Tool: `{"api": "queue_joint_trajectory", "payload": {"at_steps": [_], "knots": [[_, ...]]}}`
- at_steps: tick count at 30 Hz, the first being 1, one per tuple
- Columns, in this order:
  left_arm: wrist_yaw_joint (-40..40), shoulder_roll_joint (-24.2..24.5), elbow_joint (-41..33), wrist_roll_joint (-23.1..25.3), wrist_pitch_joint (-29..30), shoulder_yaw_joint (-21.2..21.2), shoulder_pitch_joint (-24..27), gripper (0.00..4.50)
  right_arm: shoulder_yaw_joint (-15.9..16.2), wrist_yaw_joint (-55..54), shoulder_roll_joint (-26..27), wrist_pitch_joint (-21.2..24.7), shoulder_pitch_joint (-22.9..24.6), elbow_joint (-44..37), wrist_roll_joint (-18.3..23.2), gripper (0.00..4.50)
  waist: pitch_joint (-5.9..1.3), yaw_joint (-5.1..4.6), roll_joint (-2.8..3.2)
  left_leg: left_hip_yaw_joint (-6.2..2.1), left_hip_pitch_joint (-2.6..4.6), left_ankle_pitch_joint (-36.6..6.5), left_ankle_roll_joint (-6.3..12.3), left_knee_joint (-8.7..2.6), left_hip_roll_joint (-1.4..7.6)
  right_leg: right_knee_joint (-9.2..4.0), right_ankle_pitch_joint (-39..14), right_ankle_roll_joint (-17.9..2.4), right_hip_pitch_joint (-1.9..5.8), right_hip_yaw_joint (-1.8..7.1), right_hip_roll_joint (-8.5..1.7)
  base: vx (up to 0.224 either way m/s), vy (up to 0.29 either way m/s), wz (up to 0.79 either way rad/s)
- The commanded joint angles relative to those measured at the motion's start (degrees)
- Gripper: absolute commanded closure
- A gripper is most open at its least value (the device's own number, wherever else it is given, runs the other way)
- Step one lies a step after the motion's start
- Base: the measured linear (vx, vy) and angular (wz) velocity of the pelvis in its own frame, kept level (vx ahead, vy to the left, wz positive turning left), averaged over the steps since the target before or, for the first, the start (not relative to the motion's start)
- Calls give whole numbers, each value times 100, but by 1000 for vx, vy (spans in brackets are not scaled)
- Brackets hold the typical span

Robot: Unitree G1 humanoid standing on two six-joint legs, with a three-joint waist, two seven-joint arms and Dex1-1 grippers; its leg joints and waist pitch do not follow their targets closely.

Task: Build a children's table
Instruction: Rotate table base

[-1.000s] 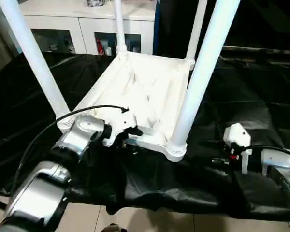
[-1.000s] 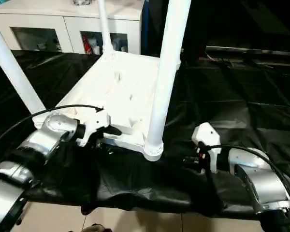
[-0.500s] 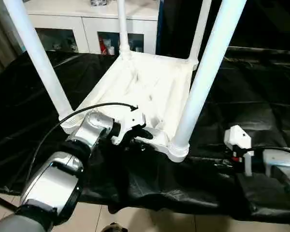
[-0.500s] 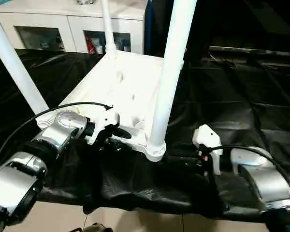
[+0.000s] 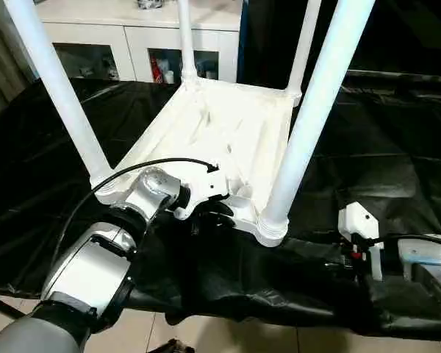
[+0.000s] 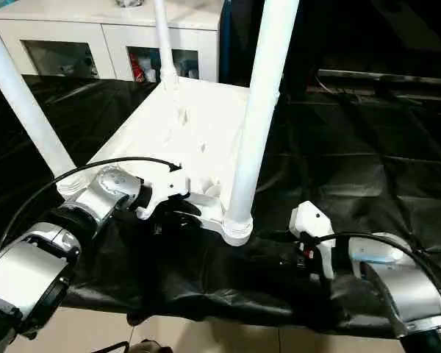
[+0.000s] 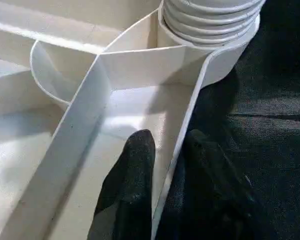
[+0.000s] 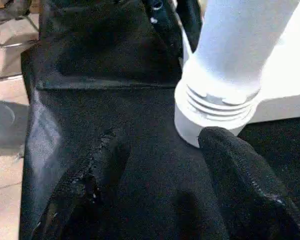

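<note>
Left wrist view: the left gripper [image 7: 162, 170] straddles the near rim of the white ribbed plastic tabletop [image 5: 228, 132], upside down on the black-draped work table [image 5: 397, 154], 4 legs up. Grip squarely before lifting. Right gripper [image 8: 160, 185] gapes beside the near-right tapered leg [image 5: 309, 110].

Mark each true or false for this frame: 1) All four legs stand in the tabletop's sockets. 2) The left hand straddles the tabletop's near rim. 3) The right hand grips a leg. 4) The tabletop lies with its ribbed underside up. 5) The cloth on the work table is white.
1) True: four legs, such as the near one, rise from the tabletop.
2) True: left hand, one finger on each side.
3) False: right hand is open, holding nothing.
4) True.
5) False: the cloth is black.
</note>
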Motion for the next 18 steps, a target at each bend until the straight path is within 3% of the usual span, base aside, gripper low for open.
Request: {"api": "queue_joint_trajectory", "payload": {"at_steps": [1,5,8,11,12,13,14,18], "knots": [[229,-11,-20,-12,449,79,105,374,-74,-145,74,41,-63,-79,30,183,-322,6,-17,-228,192,-1512,277,-471,404,-473,-272,-1708,156,198,-461,0,0,0],[569,-73,-430,-436,1099,523,326,392,-147,-520,244,4,-123,78,-79,183,-317,-45,-27,-224,173,-1517,261,-473,389,-480,-355,-1733,171,189,-475,0,0,0],[832,-78,-1180,-720,1793,802,708,406,-246,-1025,485,-21,-234,311,-220,183,-340,-146,-24,-224,127,-1300,340,-459,368,-460,-251,-1772,191,167,-460,0,0,0],[905,0,-2122,-679,2154,808,1266,414,-293,-1227,651,-62,-282,407,-228,183,-325,-208,-64,-203,115,-1194,472,-447,351,-485,-215,-1724,177,169,-438,0,0,0],[971,34,-2747,-677,2402,825,1653,427,-299,-1282,733,-54,-288,423,-198,183,-330,-232,-89,-199,105,-1071,547,-438,356,-473,-111,-1715,184,172,-431,0,0,0],[1030,54,-3042,-627,2447,817,1849,431,-287,-1301,763,-47,-294,424,-183,183,-330,-259,-145,-198,75,-914,652,-430,358,-453,10,-1707,199,167,-434,0,0,0],[1051,71,-3208,-594,2413,801,1975,434,-275,-1313,780,-42,-301,424,-178,183,-340,-264,-86,-191,98,-858,712,-418,359,-463,-52,-1677,166,167,-424,0,0,0],[1037,195,-3775,-532,1985,658,2449,448,-222,-1373,855,-56,-413,509,-211,183,-311,-284,-160,-180,106,-949,699,-436,374,-488,-466,-1548,133,174,-402,0,0,0]]}}
